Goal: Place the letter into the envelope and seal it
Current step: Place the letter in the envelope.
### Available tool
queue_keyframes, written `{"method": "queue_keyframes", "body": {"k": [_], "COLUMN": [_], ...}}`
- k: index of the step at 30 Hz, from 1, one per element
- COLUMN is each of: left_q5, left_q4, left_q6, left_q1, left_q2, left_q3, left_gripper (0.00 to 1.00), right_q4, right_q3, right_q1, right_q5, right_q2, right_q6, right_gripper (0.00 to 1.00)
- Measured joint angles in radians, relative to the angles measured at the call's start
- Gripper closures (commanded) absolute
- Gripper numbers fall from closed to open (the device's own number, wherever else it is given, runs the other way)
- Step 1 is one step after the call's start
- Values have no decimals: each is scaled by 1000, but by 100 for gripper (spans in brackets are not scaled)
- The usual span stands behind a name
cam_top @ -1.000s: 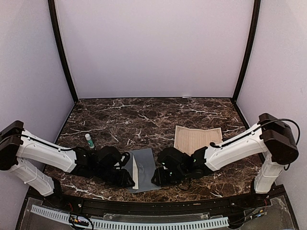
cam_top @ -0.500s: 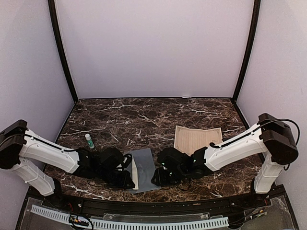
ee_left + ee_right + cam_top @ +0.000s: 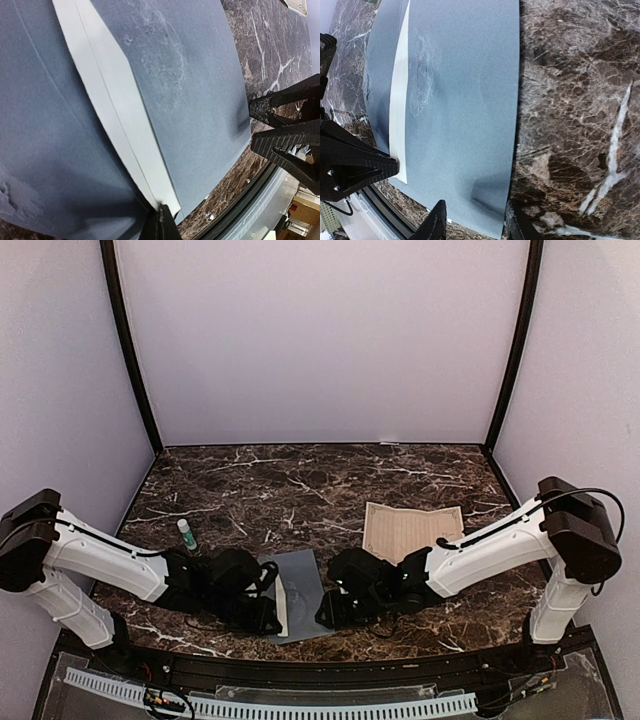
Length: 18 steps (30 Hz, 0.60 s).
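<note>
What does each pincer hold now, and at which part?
The left pincer seems to pinch the envelope at its flap's near end; the right pincer, open, straddles a near corner.

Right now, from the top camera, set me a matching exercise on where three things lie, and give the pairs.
Things:
1. tray
2. envelope
3. small white-and-green tube

Places:
A. left side
B. right of centre, farther back
C. centre, at the near edge

Pairs: 1-B; 2-C; 3-A
</note>
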Motion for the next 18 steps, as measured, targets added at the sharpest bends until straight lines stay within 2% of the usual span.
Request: {"method": "queue_keyframes", "body": {"k": [15,18], "left_q5": [22,18], "left_q4": [57,50], "left_q6": [-1,0], "left_q1": [-1,-1], "left_q2": [38,38], "left_q3": [8,11], "left_gripper": [100,90], "right_q4": [-3,-4], "right_q3": [11,11], "right_q1": [0,0], "right_q5": [-3,-2], "right_q2": [9,9], "right_q6": [0,0], "right_gripper": [63,63]}}
